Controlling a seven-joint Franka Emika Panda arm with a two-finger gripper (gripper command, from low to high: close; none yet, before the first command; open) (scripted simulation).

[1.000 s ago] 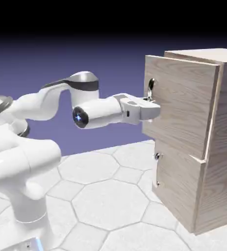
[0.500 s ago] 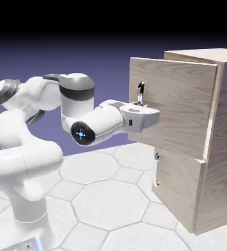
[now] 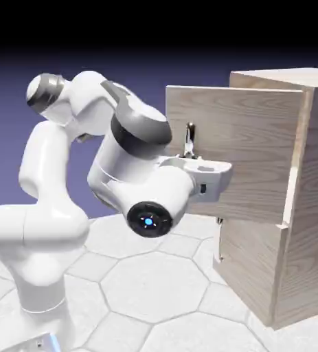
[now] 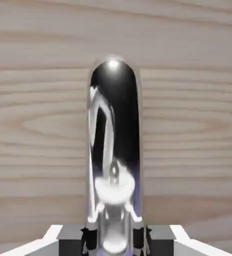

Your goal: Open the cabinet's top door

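The light wood-grain cabinet (image 3: 309, 206) stands at the exterior view's right. Its top door (image 3: 251, 148) is swung partly open, its free edge out toward the arm. My gripper (image 3: 192, 160) is shut on the door's curved silver bar handle (image 3: 189, 137), whose upper part rises above the hand. In the hand view the handle (image 4: 113, 145) fills the middle, upright against the door's wood (image 4: 37, 125). It runs down between my grey fingertips (image 4: 89, 239), which press on it from both sides.
The lower panel (image 3: 247, 265) is shut below the open door. My arm's wrist and hand are close in front of the door's face. The white base (image 3: 38, 275) stands at the lower left on the hexagon-tiled floor (image 3: 154, 282).
The top door has swung further open, its free edge moving left. My hand went with the handle while the elbow rolled up and the forearm turned toward the camera.
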